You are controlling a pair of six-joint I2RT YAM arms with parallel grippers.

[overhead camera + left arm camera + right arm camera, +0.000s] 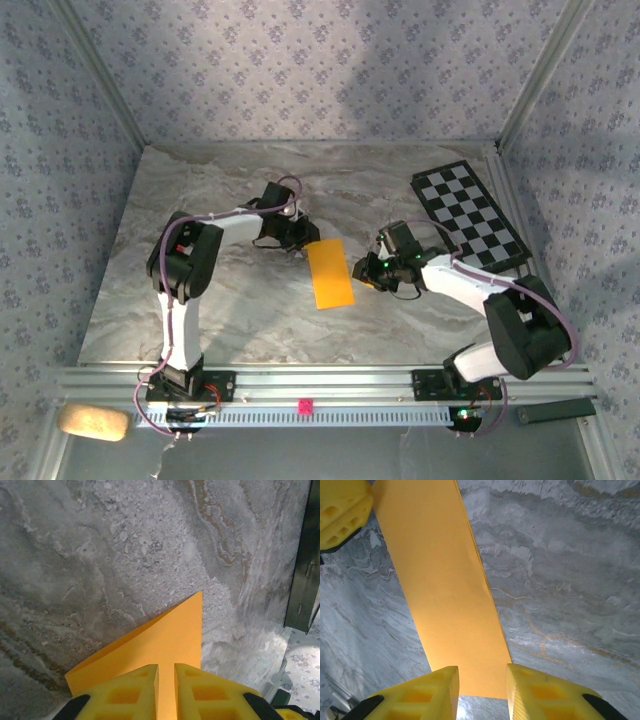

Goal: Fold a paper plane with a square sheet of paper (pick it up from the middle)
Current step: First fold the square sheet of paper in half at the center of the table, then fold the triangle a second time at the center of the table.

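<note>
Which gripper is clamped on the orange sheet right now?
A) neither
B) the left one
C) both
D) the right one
A: the left gripper is slightly open over a corner of the orange sheet, while the right gripper stands with its jaws apart at the sheet's other end.

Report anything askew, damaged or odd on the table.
Nothing is spilled or torn. The folded sheet of paper lies slightly skewed on the table, and in the right wrist view its two layers seem not to line up along one long edge.
</note>
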